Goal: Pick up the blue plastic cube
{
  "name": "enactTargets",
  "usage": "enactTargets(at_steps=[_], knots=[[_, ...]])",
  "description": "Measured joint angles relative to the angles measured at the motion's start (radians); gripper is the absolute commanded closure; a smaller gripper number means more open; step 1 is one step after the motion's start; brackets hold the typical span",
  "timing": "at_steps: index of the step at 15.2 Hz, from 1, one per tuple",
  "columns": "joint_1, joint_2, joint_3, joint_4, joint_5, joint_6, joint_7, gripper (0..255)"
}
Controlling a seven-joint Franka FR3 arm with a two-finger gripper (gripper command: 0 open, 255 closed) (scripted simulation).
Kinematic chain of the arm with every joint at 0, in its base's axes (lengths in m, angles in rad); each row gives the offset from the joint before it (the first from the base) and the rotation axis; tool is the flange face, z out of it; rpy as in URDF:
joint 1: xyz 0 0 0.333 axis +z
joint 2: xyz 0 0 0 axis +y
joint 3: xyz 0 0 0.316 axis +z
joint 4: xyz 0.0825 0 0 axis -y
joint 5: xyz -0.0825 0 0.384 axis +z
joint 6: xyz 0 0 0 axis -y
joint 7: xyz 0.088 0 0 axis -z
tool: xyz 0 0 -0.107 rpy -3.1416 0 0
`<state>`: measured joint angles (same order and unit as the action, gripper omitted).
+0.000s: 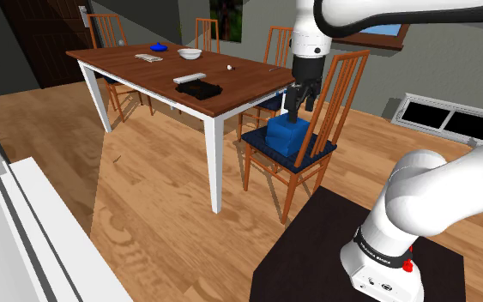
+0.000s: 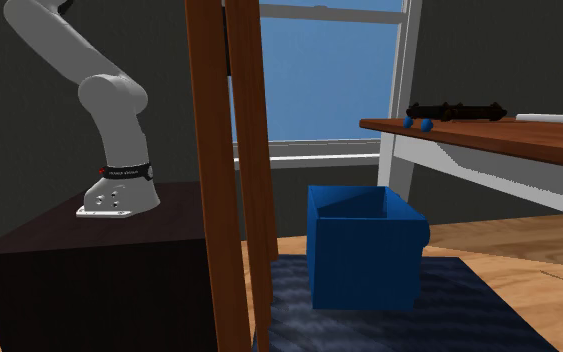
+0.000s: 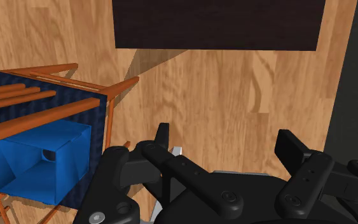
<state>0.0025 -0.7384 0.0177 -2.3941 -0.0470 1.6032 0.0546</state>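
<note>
1. As I see it from the shoulder view, the blue cube [image 1: 286, 137] sits on the dark blue cushion [image 1: 255, 140] of a chair [image 1: 344, 81], beside the bench [image 1: 145, 73].
2. Jaws hang to one side of it, spread apart, gripping nothing.
3. In my wrist view the blue cube [image 3: 41, 159] lies off to one side of the jaws, not between them.

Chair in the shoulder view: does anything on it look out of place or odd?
Yes. A blue cube sits on the chair's cushion, not on the table. It looks hollow and open on top, more box than solid cube. Nothing looks spilled or tipped.
</note>
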Motion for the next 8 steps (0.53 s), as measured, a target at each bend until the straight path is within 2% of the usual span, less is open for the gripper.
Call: enactTargets(at_steps=[3, 8], knots=[[-0.008, 0.025, -0.018, -0.005, -0.011, 0.031, -0.016, 0], [-0.045, 0.128, -0.099, -0.002, -0.053, 0.137, -0.090, 0]])
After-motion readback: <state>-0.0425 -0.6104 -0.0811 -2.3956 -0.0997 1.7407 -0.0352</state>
